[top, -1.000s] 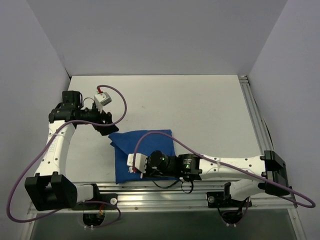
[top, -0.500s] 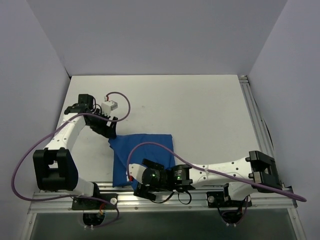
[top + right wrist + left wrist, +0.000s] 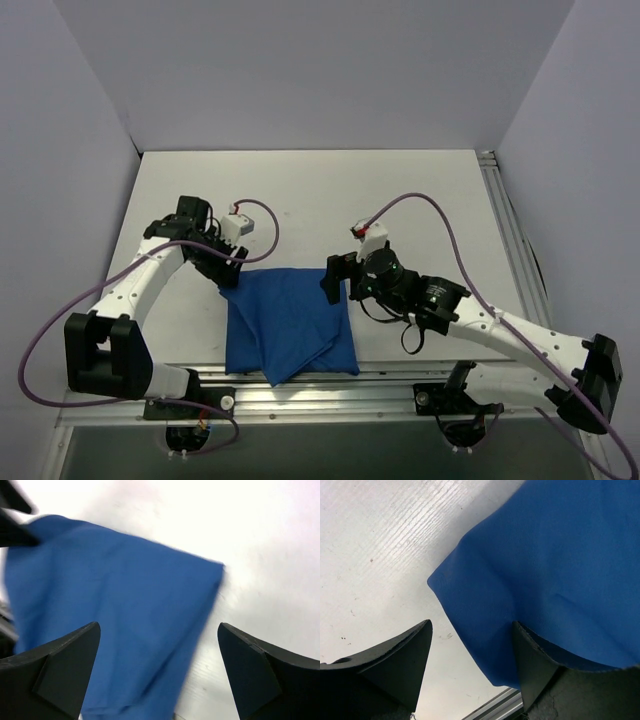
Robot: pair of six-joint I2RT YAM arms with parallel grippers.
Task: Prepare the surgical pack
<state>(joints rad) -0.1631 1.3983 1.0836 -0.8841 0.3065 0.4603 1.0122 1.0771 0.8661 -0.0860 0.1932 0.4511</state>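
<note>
Blue parcel (image 3: 290, 322) lies folded at the table's (image 3: 420, 200) near edge, btwn the two grippers. Left gripper (image 3: 471, 624): fingers apart, holding nothing, a cloth corner sitting in the gap and lapping against one finger. Right gripper (image 3: 157, 626): spread wide, empty, parcel just beyond its tips.

Risks, imo: if the left fingers nip only that loose corner and pull, the top layer could peel back and undo the fold. A sideways nudge might also slide the parcel off the near edge.

Can't see what's inside the wrap, if anything. Right wrist view is blurred, so fold lines there are unclear.
</note>
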